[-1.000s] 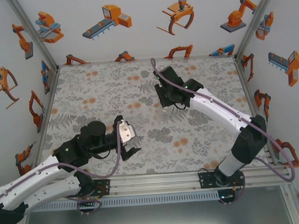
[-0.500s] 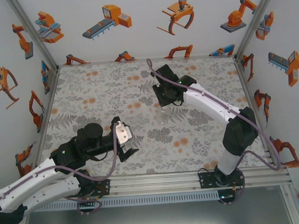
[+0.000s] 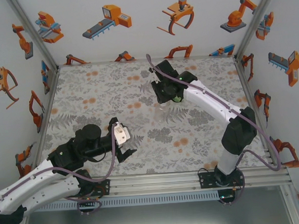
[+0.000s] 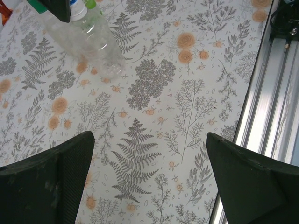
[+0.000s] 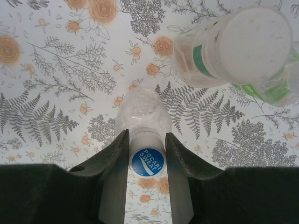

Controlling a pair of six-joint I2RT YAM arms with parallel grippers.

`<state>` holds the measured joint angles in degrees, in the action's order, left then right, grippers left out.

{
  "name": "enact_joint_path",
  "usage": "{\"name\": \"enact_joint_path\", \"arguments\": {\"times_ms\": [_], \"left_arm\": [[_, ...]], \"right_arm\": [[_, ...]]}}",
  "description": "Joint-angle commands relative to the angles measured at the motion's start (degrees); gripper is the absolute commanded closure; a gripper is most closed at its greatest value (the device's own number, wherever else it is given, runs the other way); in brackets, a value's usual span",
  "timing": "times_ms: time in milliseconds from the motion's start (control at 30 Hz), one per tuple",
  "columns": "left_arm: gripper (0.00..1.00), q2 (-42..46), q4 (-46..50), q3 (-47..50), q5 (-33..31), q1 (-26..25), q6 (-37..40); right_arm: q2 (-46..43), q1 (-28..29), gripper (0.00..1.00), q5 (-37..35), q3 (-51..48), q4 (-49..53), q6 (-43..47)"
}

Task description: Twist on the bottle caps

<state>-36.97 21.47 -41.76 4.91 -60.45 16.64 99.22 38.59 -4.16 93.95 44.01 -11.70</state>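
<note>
Right fingers (image 5: 111, 161) clamp the cap (image 5: 147, 162) on an upright bottle (image 5: 140, 109), its axis straight below the wrist. A capped bottle (image 5: 201, 60) stands at 1 o'clock. Left fingers (image 4: 51, 186) are apart, well away.

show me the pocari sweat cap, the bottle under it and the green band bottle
pocari sweat cap (image 5: 147, 162), right wrist view, on its blue logo
bottle under it (image 5: 140, 112), right wrist view, on its clear shoulder
green band bottle (image 5: 202, 60), right wrist view, on the green band
</note>
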Motion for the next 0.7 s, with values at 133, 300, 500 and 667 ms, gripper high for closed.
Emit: {"name": "enact_joint_path", "arguments": {"times_ms": [133,300,500,667], "left_arm": [[0.03,0.63,0.08,0.26,-0.54,-0.11,-1.26],[0.03,0.8,0.23,0.26,-0.67,-0.09,-1.26],[0.03,1.12,0.24,0.62,-1.02,-0.11,-1.21],[0.03,1.45,0.23,0.85,-1.02,-0.11,-1.53]], "right_arm": [[1.2,-0.09,0.69,0.67,1.74,2.21,1.2],[2.02,-0.01,0.69,-1.85,0.73,2.09,1.07],[2.14,0.07,0.69,-4.09,-1.07,0.86,1.38],[2.99,0.08,0.68,-3.63,-2.03,0.16,1.26]]}}
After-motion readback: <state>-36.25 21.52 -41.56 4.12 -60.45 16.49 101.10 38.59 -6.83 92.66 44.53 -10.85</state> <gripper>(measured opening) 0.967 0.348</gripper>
